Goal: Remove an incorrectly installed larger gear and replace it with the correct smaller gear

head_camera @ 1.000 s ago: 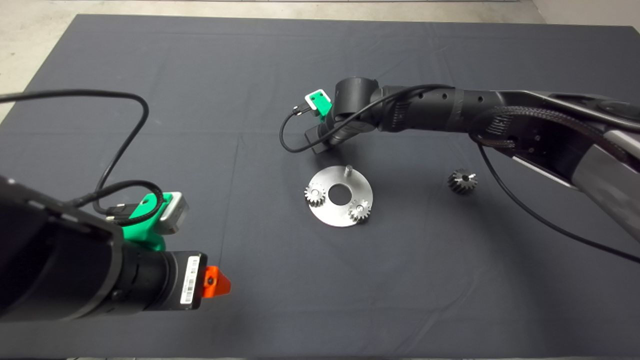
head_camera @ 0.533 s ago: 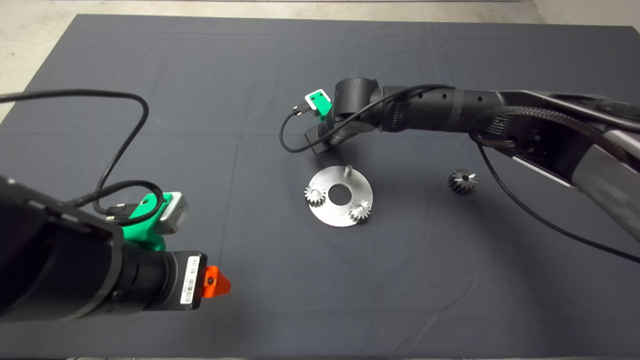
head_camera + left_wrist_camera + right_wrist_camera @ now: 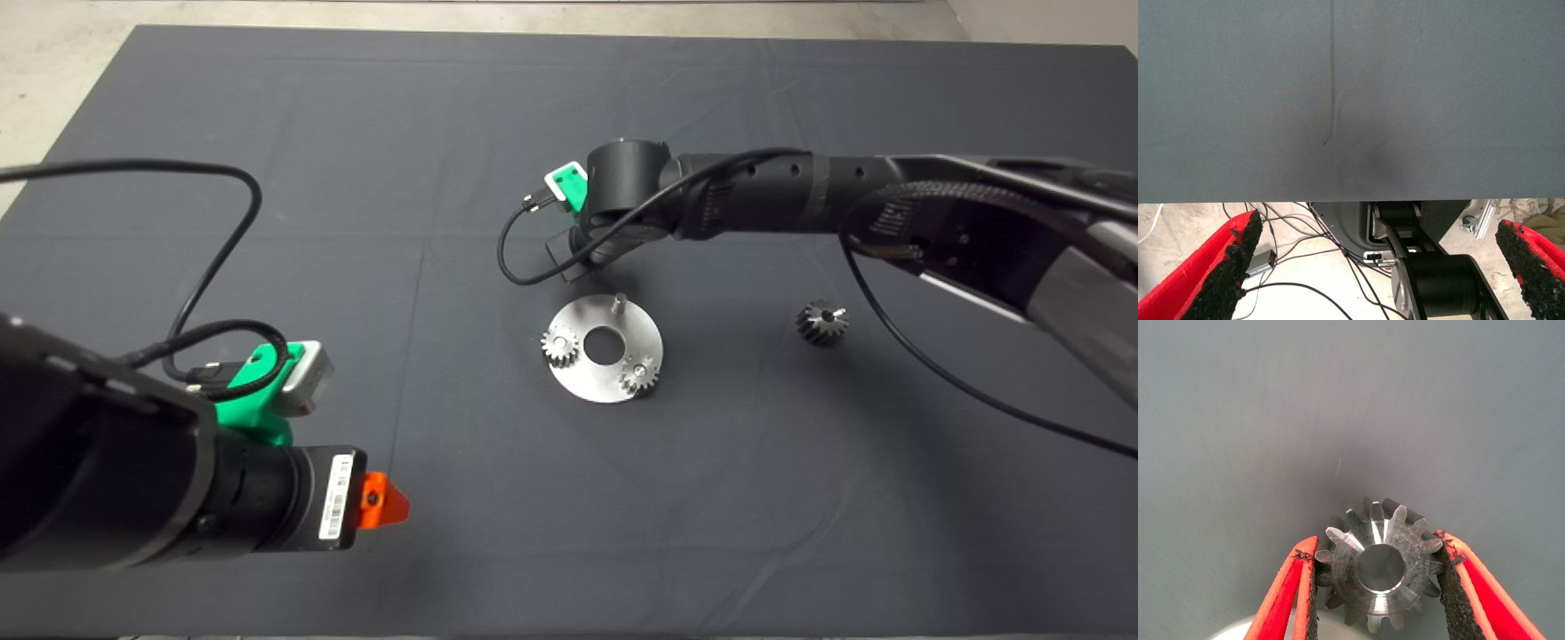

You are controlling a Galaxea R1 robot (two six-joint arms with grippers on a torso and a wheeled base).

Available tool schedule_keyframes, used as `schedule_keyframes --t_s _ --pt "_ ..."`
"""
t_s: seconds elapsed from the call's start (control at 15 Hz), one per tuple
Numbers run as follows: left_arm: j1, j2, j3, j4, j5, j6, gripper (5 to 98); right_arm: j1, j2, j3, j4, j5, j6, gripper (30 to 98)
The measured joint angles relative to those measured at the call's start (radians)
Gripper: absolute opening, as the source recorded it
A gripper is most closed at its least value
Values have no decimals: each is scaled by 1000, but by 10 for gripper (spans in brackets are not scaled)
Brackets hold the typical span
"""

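Fingers [image 3: 1457, 583] of right gripper [image 3: 1378, 587] clamp smaller gear [image 3: 1379, 570].

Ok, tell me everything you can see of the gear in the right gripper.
The smaller gear is a bright steel spur gear with straight teeth, a raised hub and a round centre bore facing the wrist camera. The right gripper is shut on it, one black pad against the teeth on each side. It hangs above the dark mat, beside the metal disc. The head view hides it behind the wrist.
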Motion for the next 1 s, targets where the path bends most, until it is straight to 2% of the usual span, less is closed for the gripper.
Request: schedule_keyframes --t_s 0.07,0.2,0.33,0.47,0.67,0.8,0.87,1.0 --pt "0 0 0 0 0 0 892 21 0 1 0 -6 2 368" --pt "0 0 0 0 0 0 892 37 -1 2 7 -37 5 367" --pt "0 0 0 0 0 0 892 55 -5 3 56 -40 6 367" --pt "0 0 0 0 0 0 892 76 -5 3 184 -39 6 367" --pt "0 0 0 0 0 0 892 105 -19 7 435 -37 5 366" --pt "0 0 0 0 0 0 892 121 -39 19 567 -39 6 366" --pt "0 2 0 0 0 0 892 132 -53 40 609 -42 13 366" --pt "0 3 0 0 0 0 892 158 -77 101 638 -42 52 365"
